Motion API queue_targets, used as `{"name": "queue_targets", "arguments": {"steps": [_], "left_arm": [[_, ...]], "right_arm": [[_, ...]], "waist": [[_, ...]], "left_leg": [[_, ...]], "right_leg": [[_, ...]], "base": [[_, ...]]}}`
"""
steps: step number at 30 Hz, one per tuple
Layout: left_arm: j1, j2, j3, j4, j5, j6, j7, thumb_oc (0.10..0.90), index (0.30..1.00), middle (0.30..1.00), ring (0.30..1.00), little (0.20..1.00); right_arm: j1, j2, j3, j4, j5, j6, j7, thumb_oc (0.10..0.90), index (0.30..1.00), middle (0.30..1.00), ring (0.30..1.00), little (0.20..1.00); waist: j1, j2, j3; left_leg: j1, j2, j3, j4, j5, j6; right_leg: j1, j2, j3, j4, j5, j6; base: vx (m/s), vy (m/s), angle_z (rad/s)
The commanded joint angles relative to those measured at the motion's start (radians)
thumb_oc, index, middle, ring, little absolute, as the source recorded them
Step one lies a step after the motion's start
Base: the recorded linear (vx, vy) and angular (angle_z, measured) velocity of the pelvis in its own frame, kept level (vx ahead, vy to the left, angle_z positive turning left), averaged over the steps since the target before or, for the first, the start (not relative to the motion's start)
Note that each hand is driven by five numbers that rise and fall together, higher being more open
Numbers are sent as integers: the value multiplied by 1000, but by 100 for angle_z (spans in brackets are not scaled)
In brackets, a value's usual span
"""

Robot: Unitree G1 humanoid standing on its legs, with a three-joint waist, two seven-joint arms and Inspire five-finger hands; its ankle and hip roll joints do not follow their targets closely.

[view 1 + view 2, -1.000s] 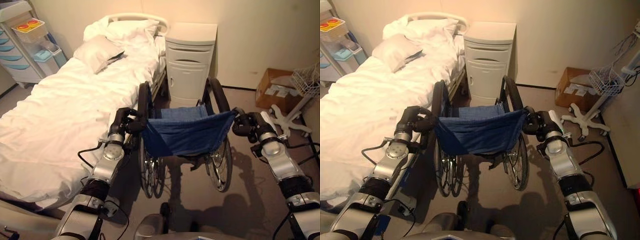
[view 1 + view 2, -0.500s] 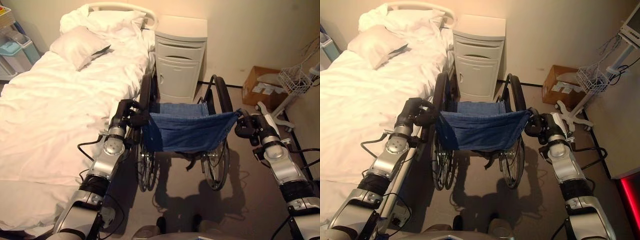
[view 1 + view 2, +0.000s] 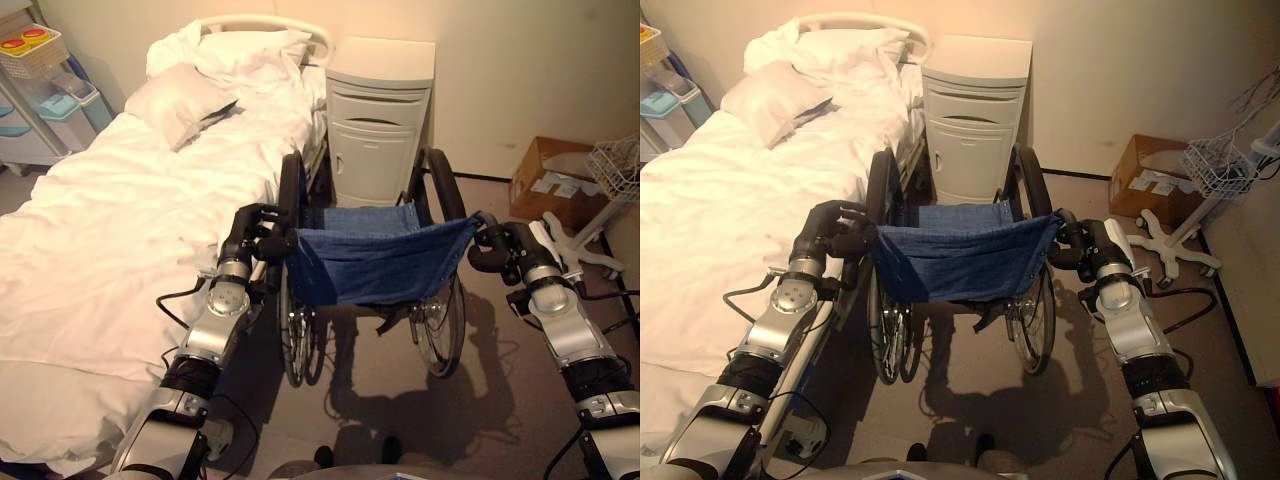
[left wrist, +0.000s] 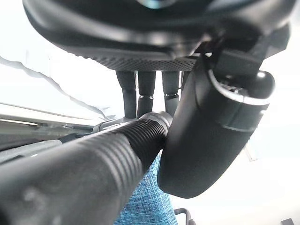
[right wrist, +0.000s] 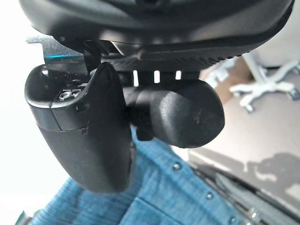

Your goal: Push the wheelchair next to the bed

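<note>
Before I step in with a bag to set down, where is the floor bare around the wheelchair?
Bare floor lies right of the wheelchair, bordered by the cardboard box and the white wheeled stand, and behind the chair toward the robot. It is crowded on the left, where the wheel runs close along the bed, and ahead, where the bedside cabinet blocks it.

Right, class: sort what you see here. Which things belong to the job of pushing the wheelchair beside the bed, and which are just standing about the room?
Part of the job:
wheelchair
bed
left hand, curled round a push handle
right hand, curled round the other handle

Just standing about:
cabinet
pillow
cardboard box
trolley
wheeled stand
</note>
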Motion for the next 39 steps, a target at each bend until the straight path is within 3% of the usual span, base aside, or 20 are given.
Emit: {"name": "queue_targets", "arguments": {"steps": [1,8,13,20,23,29,34,39], "left_arm": [[122,6,-59,74,34,65,-32,800,900,900,900,900],[154,2,-45,44,1,34,-23,800,900,900,900,900],[216,6,-18,-21,12,-34,17,800,900,900,900,900],[363,21,68,-183,82,-152,105,800,900,900,900,900],[462,23,127,-283,151,-277,199,800,900,900,900,900],[595,41,197,-419,309,-444,395,800,900,900,900,900],[616,52,201,-440,349,-497,498,800,900,900,900,900],[609,52,171,-433,336,-497,503,800,900,900,900,900]], "right_arm": [[53,5,90,21,-67,-12,44,800,900,900,900,900],[79,11,65,-4,-54,2,14,800,900,900,900,900],[145,33,16,-60,1,-6,-32,800,900,900,900,900],[304,113,-93,-204,59,-102,-130,800,900,900,900,900],[408,176,-147,-313,62,-221,-220,800,900,900,900,900],[578,176,-195,-435,37,-405,-326,800,900,900,900,900],[618,159,-184,-455,42,-475,-412,800,900,900,900,900],[611,142,-163,-467,16,-527,-506,800,900,900,900,900]], "waist": [[37,-25,17],[36,-22,12],[32,-20,15],[22,-15,17],[10,-12,24],[-7,-12,29],[-14,-15,25],[-15,-16,20]], "left_leg": [[-46,-8,51,52,-61,1],[-36,-4,58,52,-69,0],[-29,-1,62,58,-76,-1],[-25,2,64,57,-79,1],[-28,4,65,58,-82,2],[-30,1,71,52,-89,5],[-29,-1,73,44,-91,2],[-29,-5,72,39,-93,2]], "right_leg": [[-46,-20,24,109,-28,18],[-34,-16,21,107,-40,15],[-27,-12,23,111,-51,8],[-26,-3,22,118,-65,0],[-34,3,29,128,-72,-2],[-45,12,45,130,-80,-3],[-48,15,48,125,-83,-2],[-49,17,49,122,-85,-1]], "base": [[13,-37,2],[1,-14,0],[0,0,0],[-14,-8,0],[-12,-3,0],[-12,11,-9],[-3,5,-4],[0,0,0]]}}
